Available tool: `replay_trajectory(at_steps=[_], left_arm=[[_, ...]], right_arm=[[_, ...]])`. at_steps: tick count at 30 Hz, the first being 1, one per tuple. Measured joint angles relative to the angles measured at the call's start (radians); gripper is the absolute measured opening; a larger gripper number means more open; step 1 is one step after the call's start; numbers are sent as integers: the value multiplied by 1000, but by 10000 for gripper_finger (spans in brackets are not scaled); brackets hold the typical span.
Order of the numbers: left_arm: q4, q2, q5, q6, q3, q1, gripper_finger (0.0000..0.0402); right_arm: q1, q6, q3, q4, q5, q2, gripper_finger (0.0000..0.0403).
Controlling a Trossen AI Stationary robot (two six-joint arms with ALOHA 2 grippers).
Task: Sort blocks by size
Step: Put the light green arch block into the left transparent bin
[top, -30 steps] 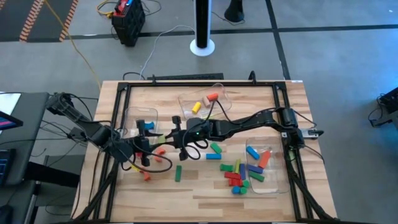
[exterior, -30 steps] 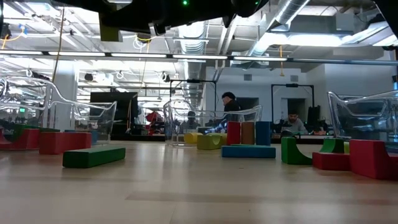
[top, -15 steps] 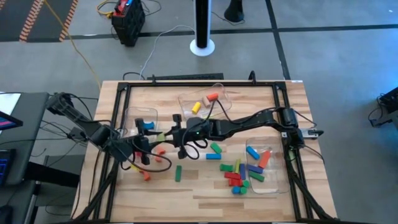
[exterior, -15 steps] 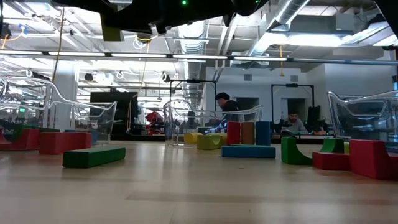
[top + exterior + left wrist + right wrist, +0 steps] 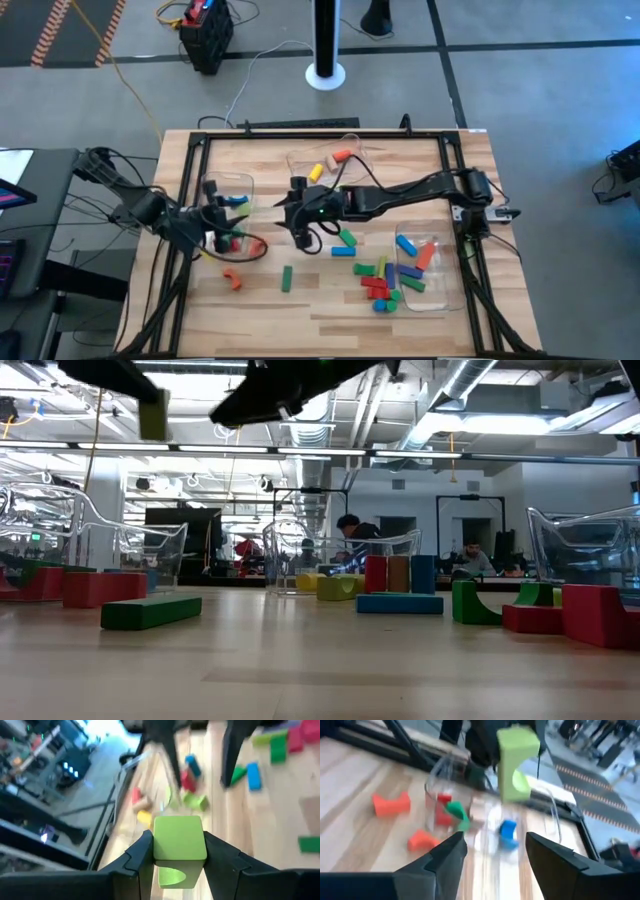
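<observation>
Gripping light-green arch block (image 5: 179, 845), left pincer (image 5: 177, 851); right pincer (image 5: 495, 847) released; wooden table (image 5: 330, 300); ceiling pipes (image 5: 460, 380).

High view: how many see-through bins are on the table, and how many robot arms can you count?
Clear bins: 3
Robot arms: 2
Total: 5

The table (image 5: 320, 300) was pale, matt wood planking; the bins (image 5: 150, 555) clear glossy plastic; the lime-green block (image 5: 179, 845) looked smooth, possibly painted wood.
</observation>
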State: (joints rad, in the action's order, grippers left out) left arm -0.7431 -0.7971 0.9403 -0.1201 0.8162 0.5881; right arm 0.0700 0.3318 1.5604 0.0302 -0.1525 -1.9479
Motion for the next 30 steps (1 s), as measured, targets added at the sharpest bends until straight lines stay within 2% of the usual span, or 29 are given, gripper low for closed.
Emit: replay_trajectory(at_steps=[4, 9, 14, 22, 30], left_arm=[[-192, 1, -37, -179, 0, -24, 131], [-357, -15, -153, -366, 0, -70, 131], [-467, -30, -287, -491, 0, -124, 132], [-508, -56, -357, -555, 0, -149, 143], [-508, -56, -365, -558, 0, -149, 146]], right_arm=[[0, -18, 0, 105, -16, 1, 248], [5, -41, 0, 185, -18, 6, 244], [18, -61, 0, 254, -19, 6, 244], [54, -96, 0, 362, -18, 6, 243], [103, -131, 0, 467, -18, 6, 243]])
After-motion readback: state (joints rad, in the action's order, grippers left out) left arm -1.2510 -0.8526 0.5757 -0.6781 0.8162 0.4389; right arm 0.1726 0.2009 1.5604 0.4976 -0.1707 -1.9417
